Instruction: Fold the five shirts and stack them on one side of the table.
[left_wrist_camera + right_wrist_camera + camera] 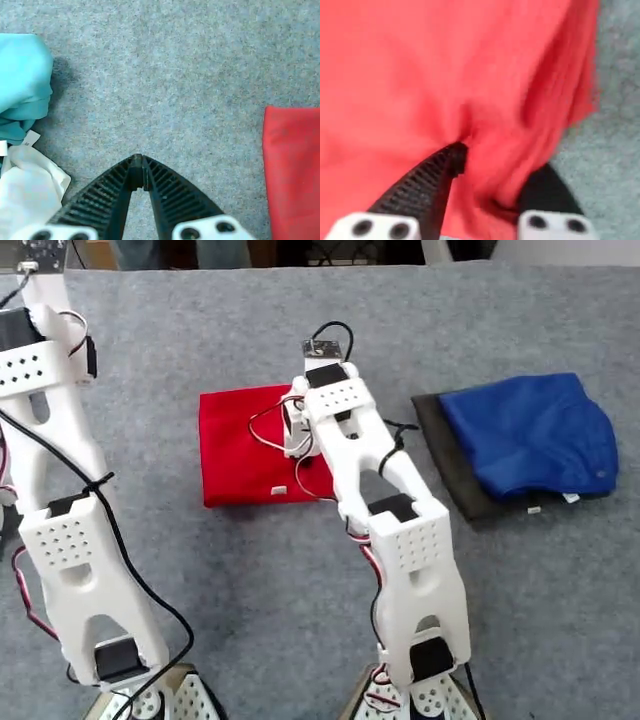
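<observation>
One grey, felt-topped table point(200, 330) carries everything. Two white arms rise from the lower edge of the high view. The left arm point(60, 540) runs up the left side toward the upper-left corner, and the right arm point(410, 540) leans from bottom centre to the middle. A folded red shirt point(235, 450) lies flat at the centre of the frame, partly under the right arm. At the right, a blue shirt point(530, 435) sits on top of a dark grey shirt point(455, 475). In the left wrist view a teal shirt point(22, 75) touches a white shirt point(25, 190). The right gripper point(497, 165) pinches a bunched fold of the red shirt. The left gripper point(140, 162) has its tips pressed together on nothing, above bare table.
</observation>
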